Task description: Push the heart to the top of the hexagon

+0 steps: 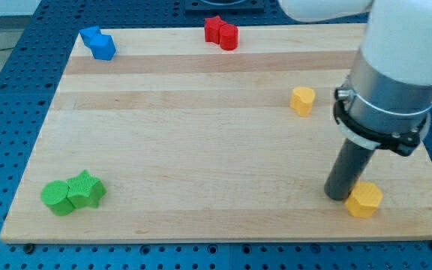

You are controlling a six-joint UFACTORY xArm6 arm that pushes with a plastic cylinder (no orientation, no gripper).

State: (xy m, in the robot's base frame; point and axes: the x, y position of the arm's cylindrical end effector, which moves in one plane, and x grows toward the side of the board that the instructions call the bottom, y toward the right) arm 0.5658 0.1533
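A yellow heart [302, 100] lies on the wooden board [201, 135] at the right, above the middle. A yellow hexagon [364, 199] lies near the board's bottom right corner. My dark rod comes down from the white and grey arm at the view's right. My tip [339, 196] rests on the board right against the hexagon's left side. The heart is well above my tip and a little to its left, apart from it.
Two blue blocks [98, 42] touch each other at the top left corner. Two red blocks [221, 32], one a star, sit at the top edge. Two green blocks [72, 193], one a star, lie at the bottom left.
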